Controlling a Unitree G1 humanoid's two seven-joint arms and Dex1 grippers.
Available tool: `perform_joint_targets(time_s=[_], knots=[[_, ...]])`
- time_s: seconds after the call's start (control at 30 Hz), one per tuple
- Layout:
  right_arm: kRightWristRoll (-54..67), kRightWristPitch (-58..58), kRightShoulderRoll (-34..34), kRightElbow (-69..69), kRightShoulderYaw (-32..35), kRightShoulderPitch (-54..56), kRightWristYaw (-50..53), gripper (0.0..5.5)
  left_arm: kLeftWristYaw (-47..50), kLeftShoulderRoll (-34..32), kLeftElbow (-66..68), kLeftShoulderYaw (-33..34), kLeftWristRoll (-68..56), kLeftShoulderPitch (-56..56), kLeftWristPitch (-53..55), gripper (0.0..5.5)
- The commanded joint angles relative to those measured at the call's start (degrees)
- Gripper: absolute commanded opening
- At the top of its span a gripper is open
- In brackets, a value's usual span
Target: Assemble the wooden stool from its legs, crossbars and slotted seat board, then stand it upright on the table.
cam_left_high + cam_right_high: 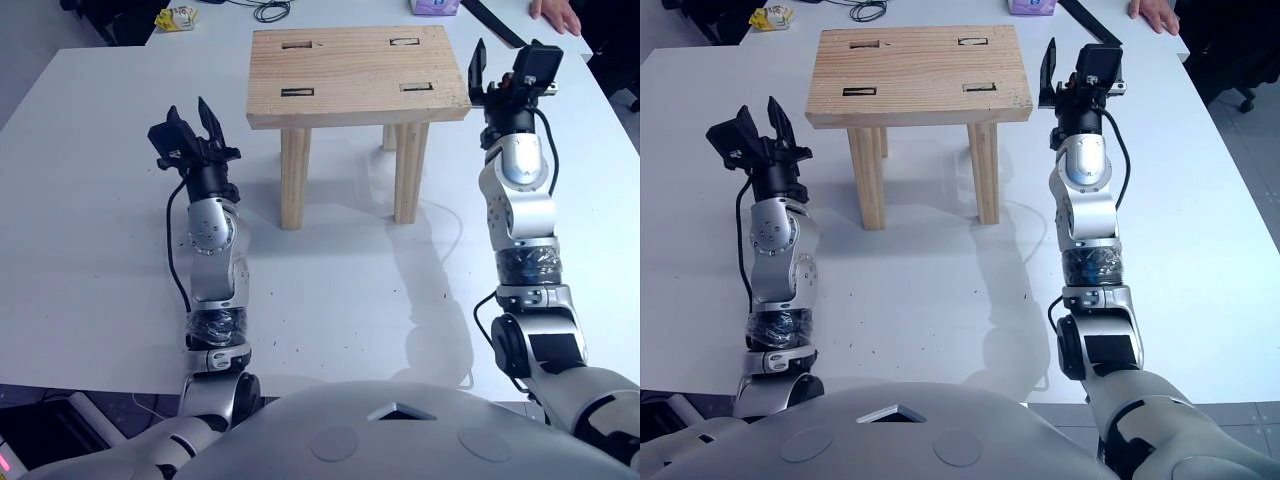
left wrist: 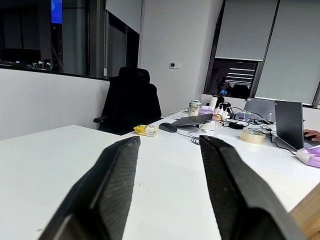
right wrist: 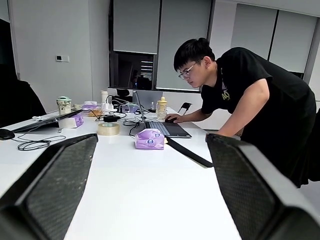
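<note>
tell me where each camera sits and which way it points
Left eye view: on the head, facing forward and down at the stool on the table; arms, left gripper, right gripper show.
Right eye view: beside it, same scene.
Left wrist view: on that wrist, facing across the table; its open fingers show.
Right wrist view: on that wrist, facing likewise; its open fingers show.
Both wrist views share the tape roll.

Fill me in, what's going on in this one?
The wooden stool stands assembled and upright on the white table, slotted seat board on top. Nothing is handling it: the left gripper hangs open and empty to its left, and the right gripper, also open and empty, sits close beside the seat's right edge, apparently not touching.
</note>
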State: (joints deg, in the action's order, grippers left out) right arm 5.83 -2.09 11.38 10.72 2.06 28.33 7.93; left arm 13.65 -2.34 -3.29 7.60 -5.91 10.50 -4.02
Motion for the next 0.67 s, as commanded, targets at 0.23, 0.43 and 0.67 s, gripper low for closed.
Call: perform_joint_targets(time_s=[0.23,0.43,0.67], knots=[[-3.2,4.3,-5.3,2.4,2.7,0.2,4.7,3.99,-3.1,-3.6,10.9,2.7,0.4,10.4,-2.0,2.37],[-4.7,7.0,-7.1,4.9,3.5,1.0,6.4,3.99,-3.9,-5.7,19.6,5.9,-1.0,17.1,-4.3,2.37],[-7.3,7.8,-8.6,0.6,3.2,0.0,9.0,3.99,-5.6,-9.3,20.2,7.9,-1.5,21.0,-4.0,2.37]])
